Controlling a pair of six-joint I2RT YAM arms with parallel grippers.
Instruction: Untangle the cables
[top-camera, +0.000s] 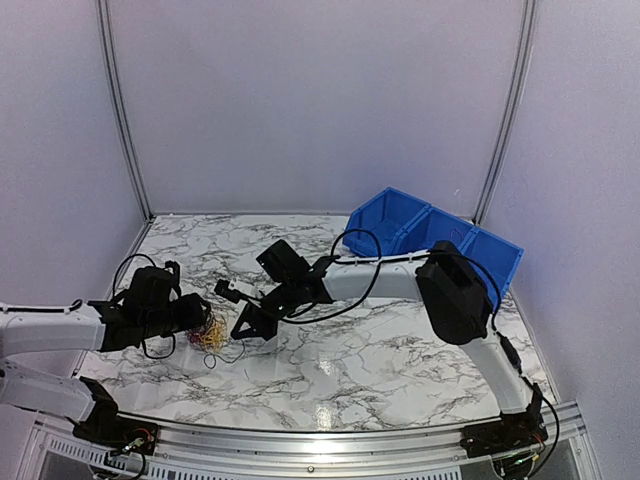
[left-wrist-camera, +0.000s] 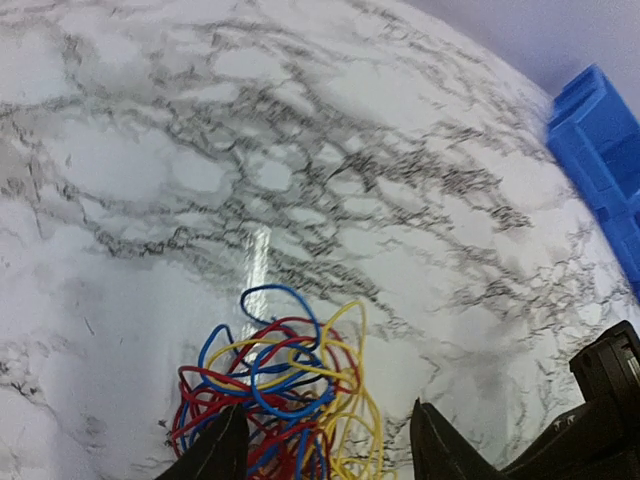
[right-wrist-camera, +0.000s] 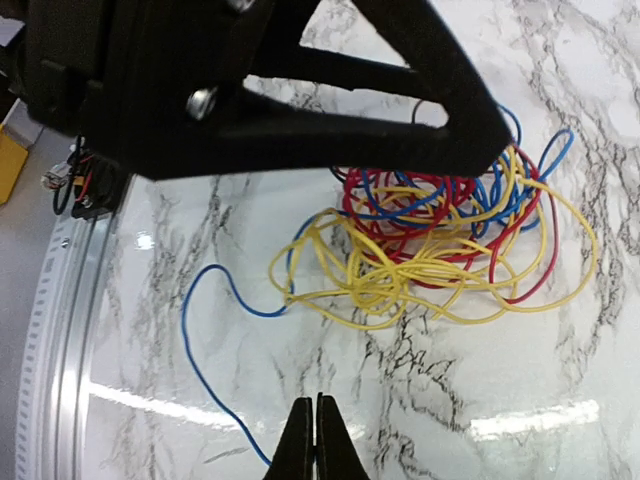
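On the near-left worktop (top-camera: 400, 350), the cables (right-wrist-camera: 430, 250) lie in a red, blue and yellow tangle. The left gripper (left-wrist-camera: 328, 415) straddles it, jaws apart. The right gripper (right-wrist-camera: 315, 425), jaws pressed together, holds a loose blue strand (right-wrist-camera: 200, 340). Far right stand blue bins (top-camera: 430, 235).

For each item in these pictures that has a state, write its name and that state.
cables: tangled in one bunch, a blue strand trailing out
left gripper: open, over the bunch
right gripper: shut on the blue strand
blue bins: upright, contents not visible
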